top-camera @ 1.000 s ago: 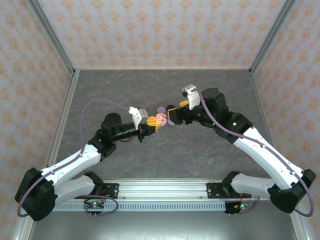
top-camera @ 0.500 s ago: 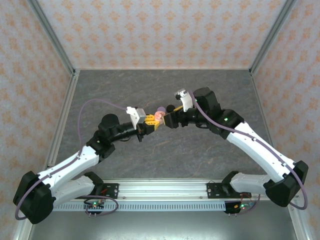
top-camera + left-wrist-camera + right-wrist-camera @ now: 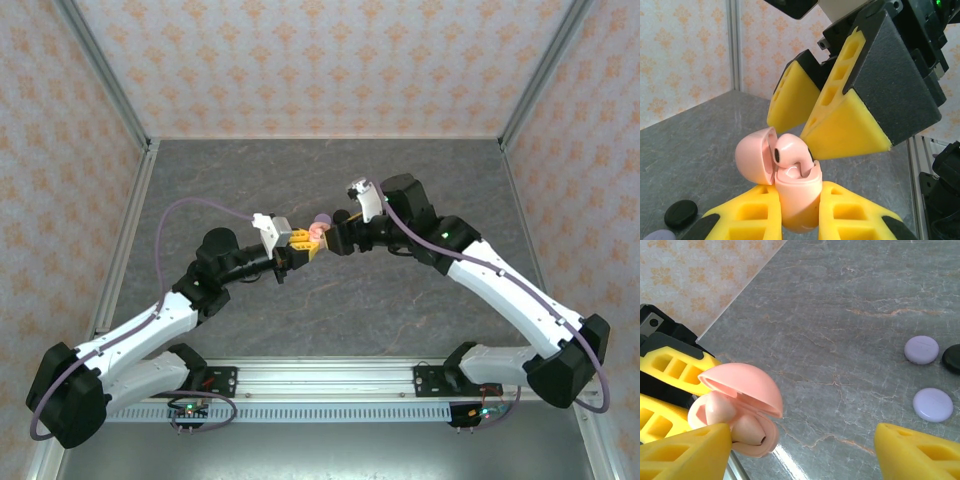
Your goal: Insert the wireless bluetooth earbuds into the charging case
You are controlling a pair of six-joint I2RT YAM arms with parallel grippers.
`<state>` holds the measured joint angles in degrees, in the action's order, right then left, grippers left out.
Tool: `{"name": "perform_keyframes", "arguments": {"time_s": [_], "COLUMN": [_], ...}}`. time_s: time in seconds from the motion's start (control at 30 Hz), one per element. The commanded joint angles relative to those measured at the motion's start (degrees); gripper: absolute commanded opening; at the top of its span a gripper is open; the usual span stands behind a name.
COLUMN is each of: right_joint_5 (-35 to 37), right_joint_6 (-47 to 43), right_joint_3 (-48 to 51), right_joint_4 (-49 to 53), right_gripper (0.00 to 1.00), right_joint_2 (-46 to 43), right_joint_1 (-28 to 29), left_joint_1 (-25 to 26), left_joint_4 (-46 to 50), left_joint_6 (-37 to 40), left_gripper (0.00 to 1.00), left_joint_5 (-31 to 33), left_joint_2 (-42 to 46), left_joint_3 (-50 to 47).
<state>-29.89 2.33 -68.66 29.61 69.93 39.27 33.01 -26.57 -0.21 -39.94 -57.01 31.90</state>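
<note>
Mid-air over the bench (image 3: 840, 315), your left tool (image 3: 303, 245) is clenched around the base of the pink charging case (image 3: 797, 195), holding it upright with its lid (image 3: 756, 156) hinged back. 1 pink earbud (image 3: 790, 150) stands in the mouth of the case, stem down and rounded head up, so its long axis runs with the case's own. It looks only partly seated.

Your right tool (image 3: 790, 131) hangs released and grasps nothing, jaws spread wide, just above and behind the case. In its own wrist view the case sits hard against the left finger rather than centred in the gap. The right arm is the free 1, and the bud lies below it and to its left. Any seating push would probably need to run straight down the stem. 2 lilac discs (image 3: 932, 404) and 1 black disc (image 3: 952, 358) lie on the bench, well apart from the case.
</note>
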Motion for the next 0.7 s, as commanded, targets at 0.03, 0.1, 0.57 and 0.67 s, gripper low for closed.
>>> {"name": "perform_keyframes", "arguments": {"time_s": [0.03, 0.1, 0.57, 0.67], "right_joint_5": [1.8, 2.0, -9.1, -15.2], "right_joint_6": [1.1, 1.2, 6.9, 9.1], "right_joint_3": [-2.6, -2.7, 2.3, 4.4], "right_joint_4": [-1.2, -1.4, -9.3, -11.9], "right_gripper": [0.75, 0.75, 0.83, 0.85], "right_joint_2": [0.0, 0.1, -5.2, -5.2], "right_joint_1": [-0.2, -0.2, -4.5, -5.0], "left_joint_1": [0.5, 0.5, 0.4, 0.5], "left_joint_4": [-1.6, -1.5, -2.0, -2.4], "left_joint_6": [0.3, 0.3, -0.1, -0.4], "left_gripper": [0.0, 0.0, 0.0, 0.0], "left_joint_5": [-0.1, -0.1, -0.2, -0.5], "left_joint_2": [1.1, 1.1, 1.5, 1.6], "left_joint_3": [0.0, 0.0, -0.3, -0.3]}}
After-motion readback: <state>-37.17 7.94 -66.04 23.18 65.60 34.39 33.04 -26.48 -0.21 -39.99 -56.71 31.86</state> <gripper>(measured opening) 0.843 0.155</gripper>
